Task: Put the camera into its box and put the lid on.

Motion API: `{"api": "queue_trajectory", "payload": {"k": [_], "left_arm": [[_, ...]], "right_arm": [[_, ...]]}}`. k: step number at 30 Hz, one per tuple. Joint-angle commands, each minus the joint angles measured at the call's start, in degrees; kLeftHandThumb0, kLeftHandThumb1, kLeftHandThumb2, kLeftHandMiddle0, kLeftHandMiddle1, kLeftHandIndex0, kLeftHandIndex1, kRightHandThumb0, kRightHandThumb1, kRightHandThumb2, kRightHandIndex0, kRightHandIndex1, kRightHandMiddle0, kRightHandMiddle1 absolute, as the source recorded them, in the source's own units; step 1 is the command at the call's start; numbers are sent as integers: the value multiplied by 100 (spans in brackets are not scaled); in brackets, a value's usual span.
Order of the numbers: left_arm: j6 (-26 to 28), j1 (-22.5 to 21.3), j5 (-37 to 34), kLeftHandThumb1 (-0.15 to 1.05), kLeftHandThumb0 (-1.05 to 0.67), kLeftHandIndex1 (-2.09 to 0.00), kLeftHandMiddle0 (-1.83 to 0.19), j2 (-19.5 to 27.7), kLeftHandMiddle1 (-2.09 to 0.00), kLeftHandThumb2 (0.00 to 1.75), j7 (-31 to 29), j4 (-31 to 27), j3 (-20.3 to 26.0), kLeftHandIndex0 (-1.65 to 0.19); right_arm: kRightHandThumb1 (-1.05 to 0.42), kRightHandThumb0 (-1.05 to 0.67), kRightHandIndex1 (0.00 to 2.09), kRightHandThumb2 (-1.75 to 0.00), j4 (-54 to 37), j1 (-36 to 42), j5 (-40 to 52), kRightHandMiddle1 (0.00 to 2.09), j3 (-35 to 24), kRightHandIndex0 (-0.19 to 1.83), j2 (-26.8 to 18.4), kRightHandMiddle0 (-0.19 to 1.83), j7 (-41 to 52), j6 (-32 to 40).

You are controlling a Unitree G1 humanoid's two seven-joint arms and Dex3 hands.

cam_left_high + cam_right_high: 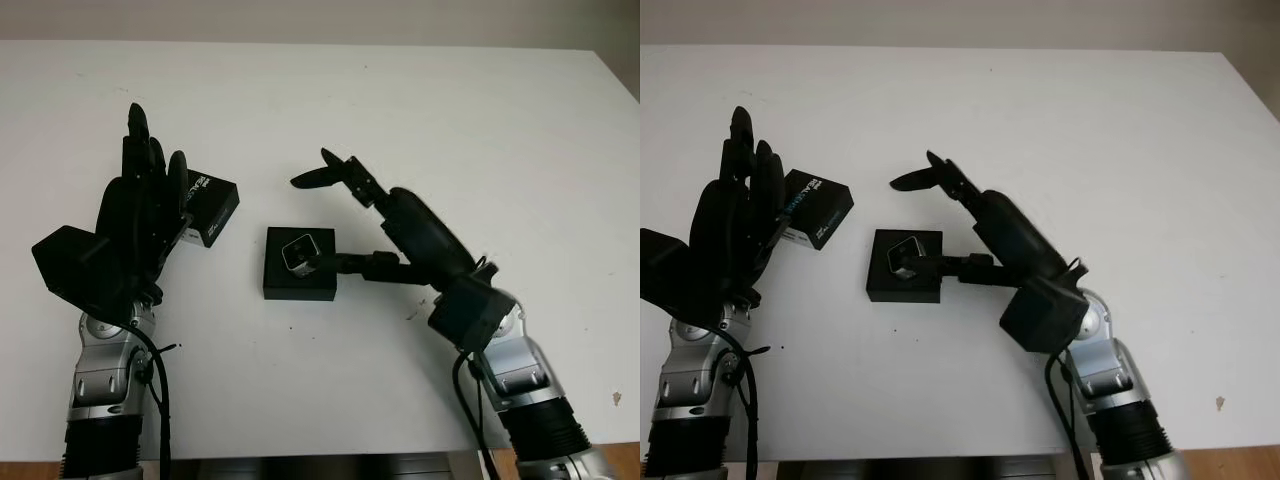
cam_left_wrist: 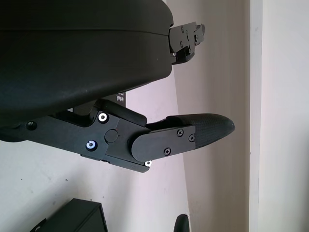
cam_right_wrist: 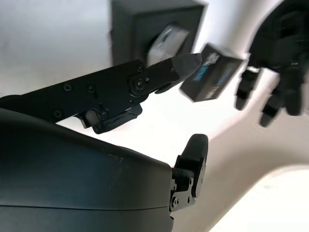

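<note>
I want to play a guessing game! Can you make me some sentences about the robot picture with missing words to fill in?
1. The small silver camera sits inside the open black ____.
2. The lid is held in the robot's ____ hand.
3. A finger of the right hand touches the ____.
4. Everything sits on a ____ table.

Missing words: box; left; camera; white

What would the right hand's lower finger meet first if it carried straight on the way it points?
Most likely the camera sitting in the black box: the right hand, open, has its lower finger aimed at it across the box's edge. Contact and height are unclear, so it may pass just above.
</note>
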Motion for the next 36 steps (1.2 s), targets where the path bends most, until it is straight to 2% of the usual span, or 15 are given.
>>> {"api": "queue_trajectory", "payload": {"k": [1, 4, 8, 13, 18, 22, 26, 31, 36], "left_arm": [[-4, 24, -12, 105, -65, 0, 19, 8, 0, 59, 21, -82, 7, 19], [-34, 25, -1, 105, -66, 0, 19, -10, 0, 58, 40, -77, -7, 19], [-83, 6, 20, 105, -65, 0, 19, -32, 0, 58, 62, -46, -27, 19], [-197, -32, 115, 105, -65, 0, 19, -62, 0, 58, 125, 24, -76, 19], [-296, -62, 131, 105, -63, 0, 19, -128, 0, 59, 180, 96, -106, 19], [-300, -69, 139, 105, -63, 0, 19, -140, 0, 59, 207, 94, -129, 19], [-322, -87, 126, 105, -63, 0, 19, -162, 0, 58, 218, 131, -126, 19], [-344, -112, 87, 105, -64, 0, 19, -213, 0, 57, 227, 161, -119, 19], [-398, -128, 103, 105, -64, 0, 19, -206, 0, 57, 204, 212, -115, 19]], "right_arm": [[-94, -63, 11, -5, -214, -317, -232, 79, -55, 24, -262, 16, 44, 70], [-89, -66, 13, -4, -353, -711, -555, 71, -40, 31, -584, 25, 219, 242], [-87, -67, 14, -4, -662, -1176, -924, 67, 79, 34, -999, 25, 735, 527], [-85, -68, 14, -4, -1064, -1475, -1222, 65, 271, 35, -1269, 26, 1353, 806], [-86, -68, 13, -6, -1216, -1573, -1406, 64, 482, 33, -1359, 25, 1724, 847], [-91, -74, 14, -7, -1251, -1612, -1654, 63, 638, 37, -1430, 29, 1750, 592], [-90, -77, 15, -5, -1285, -1541, -1804, 65, 713, 39, -1383, 31, 1671, 453], [-91, -81, 15, -6, -1336, -1466, -2233, 75, 912, 41, -1319, 28, 1522, 363], [-92, -81, 18, -6, -1230, -1372, -2479, 97, 1029, 40, -1184, 16, 1249, 298]]}}
